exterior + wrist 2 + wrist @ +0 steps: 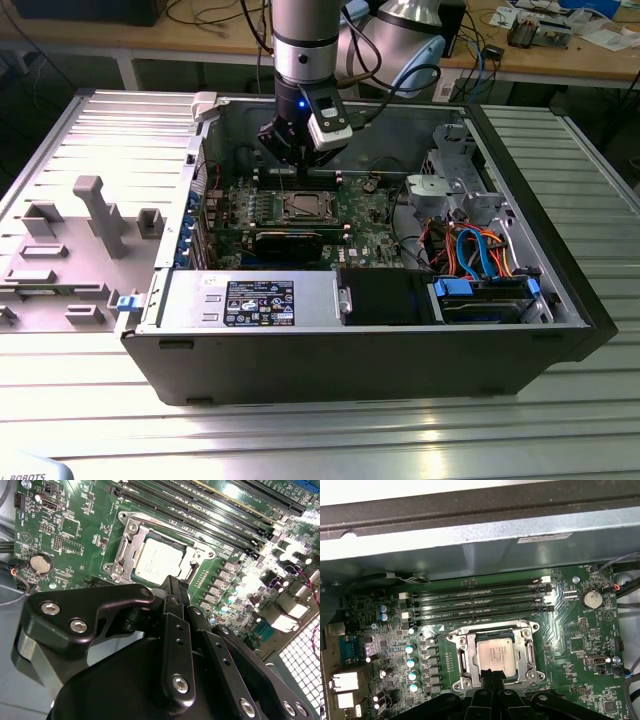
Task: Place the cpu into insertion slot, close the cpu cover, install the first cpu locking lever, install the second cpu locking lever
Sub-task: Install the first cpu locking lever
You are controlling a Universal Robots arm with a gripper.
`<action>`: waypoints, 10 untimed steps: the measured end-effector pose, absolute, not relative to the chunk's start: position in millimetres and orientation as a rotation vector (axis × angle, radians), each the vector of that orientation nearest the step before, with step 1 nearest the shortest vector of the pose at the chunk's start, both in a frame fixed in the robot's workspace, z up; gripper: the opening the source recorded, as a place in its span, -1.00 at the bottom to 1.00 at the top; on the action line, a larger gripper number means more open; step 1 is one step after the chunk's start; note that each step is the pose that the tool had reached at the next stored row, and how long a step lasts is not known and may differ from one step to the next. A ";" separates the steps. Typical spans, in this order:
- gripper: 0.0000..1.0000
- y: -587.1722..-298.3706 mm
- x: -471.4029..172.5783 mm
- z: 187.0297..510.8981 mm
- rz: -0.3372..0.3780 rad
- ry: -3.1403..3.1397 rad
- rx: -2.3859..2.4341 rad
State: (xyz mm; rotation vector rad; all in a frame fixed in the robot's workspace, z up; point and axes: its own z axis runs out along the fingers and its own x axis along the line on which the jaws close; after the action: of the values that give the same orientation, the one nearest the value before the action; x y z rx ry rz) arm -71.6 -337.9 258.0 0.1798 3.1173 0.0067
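The cpu (159,561) (496,655) lies flat in the insertion slot (303,207) amid the green motherboard, its grey-tan face showing. The cpu cover (131,535) (470,645), a silver frame, lies down around the chip's edges in both wrist views. My gripper (296,165) (172,582) (492,680) hangs just above the socket's edge, shut with nothing between its fingers. Its black fingers hide a strip of the socket's rim in both wrist views. I cannot tell how the locking levers stand.
The board sits inside an open computer case (560,250). Long memory slots (480,602) run beside the socket, and a black card (288,240) stands in front. At the exterior view's right are a drive cage (450,190) and orange and blue cables (480,255). A grey fixture plate (80,240) lies left.
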 end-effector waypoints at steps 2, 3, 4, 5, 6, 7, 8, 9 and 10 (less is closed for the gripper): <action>-0.79 -337.9 -71.6 258.1 0.007 3.118 0.175; -0.79 -337.9 -71.6 258.1 0.007 3.118 0.171; -0.79 -337.9 -71.6 258.0 0.008 3.118 0.168; -0.79 -337.9 -71.6 258.1 0.008 3.118 0.166; -0.79 -337.9 -71.6 258.1 0.008 3.118 0.164; -0.79 -337.9 -71.6 258.0 0.008 3.118 0.161; -0.79 -337.9 -71.6 258.0 0.009 3.119 0.158; -0.79 -337.9 -71.6 258.0 0.009 3.119 0.156; -0.79 -337.9 -71.6 258.1 0.009 3.119 0.155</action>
State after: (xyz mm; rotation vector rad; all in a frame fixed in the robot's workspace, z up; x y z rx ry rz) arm -71.6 -337.9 258.1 0.1545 3.1188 0.0090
